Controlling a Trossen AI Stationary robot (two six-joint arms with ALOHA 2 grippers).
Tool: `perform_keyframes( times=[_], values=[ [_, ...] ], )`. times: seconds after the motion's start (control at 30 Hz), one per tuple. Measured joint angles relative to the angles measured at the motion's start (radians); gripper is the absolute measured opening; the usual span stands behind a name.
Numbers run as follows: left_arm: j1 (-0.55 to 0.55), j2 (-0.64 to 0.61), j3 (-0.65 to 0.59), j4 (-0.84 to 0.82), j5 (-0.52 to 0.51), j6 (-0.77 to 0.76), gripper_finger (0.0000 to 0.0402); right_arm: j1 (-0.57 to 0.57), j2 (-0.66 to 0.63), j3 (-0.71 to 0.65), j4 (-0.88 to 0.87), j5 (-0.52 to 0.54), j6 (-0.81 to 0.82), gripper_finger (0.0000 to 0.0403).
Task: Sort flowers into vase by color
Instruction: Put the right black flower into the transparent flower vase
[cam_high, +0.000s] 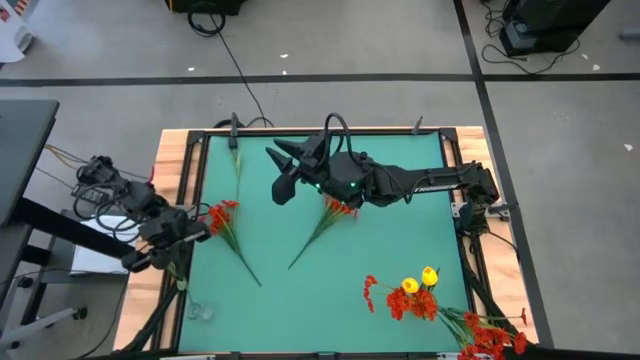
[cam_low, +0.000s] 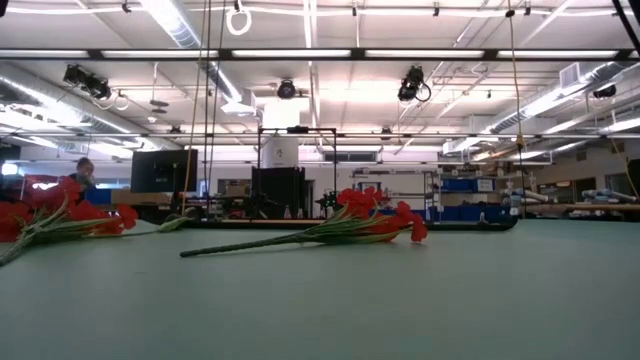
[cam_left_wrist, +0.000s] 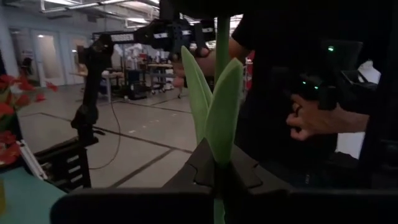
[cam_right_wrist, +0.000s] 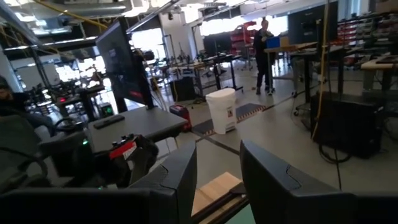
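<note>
1. High view: green-topped table with a wooden rim (cam_high: 172, 170). The left gripper (cam_high: 172, 262) sits at the table's left edge, over the rim, near the front-left corner. The right gripper (cam_high: 283, 170) reaches over the rear-centre of the table, its fingers spread partway with nothing between them.
2. High view, flowers: a red-bloomed artificial stem with a thin green stalk (cam_high: 226, 226) lies near the left edge, its bloom just beside the left gripper. A second red stem (cam_high: 325, 222) lies mid-table, its bloom under the right arm. A thin green stem (cam_high: 237, 160) lies near the rear-left corner. A bunch of red blooms with two yellow tulip-like heads (cam_high: 415, 292) lies near the front-right corner, with more red blooms (cam_high: 493, 338) at that corner.
3. Low view: no gripper shows. One red stem (cam_low: 340, 228) lies flat mid-table; another (cam_low: 60, 222) lies flat toward the picture's left. A person (cam_low: 83, 175) sits far back in the room.
4. Left wrist view: the left gripper (cam_left_wrist: 217, 180) is clamped on an upright green stalk with long pale-green leaves (cam_left_wrist: 214, 106); its flower head is out of view. A person in dark clothes (cam_left_wrist: 311, 99) stands close behind, both hands (cam_left_wrist: 308, 121) visible. The right arm (cam_left_wrist: 124, 43) shows farther off.
5. Right wrist view: the right gripper (cam_right_wrist: 219, 180) has its fingers apart, a moderate gap, empty. Beyond: desks, a white bin (cam_right_wrist: 222, 109), a person standing (cam_right_wrist: 264, 50).
</note>
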Motion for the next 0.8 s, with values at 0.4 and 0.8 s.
perform_keyframes(
  times=[0.4,0.8],
  values=[
    [-0.069,0.052,-0.036,-0.046,0.001,0.038,0.0013,-0.001,0.000,0.000,0.001,-0.001,0.016,0.0133],
    [-0.069,0.052,-0.036,-0.061,0.003,-0.124,0.0126,-0.005,0.000,0.000,0.001,-0.002,0.017,0.0188]
  ],
)
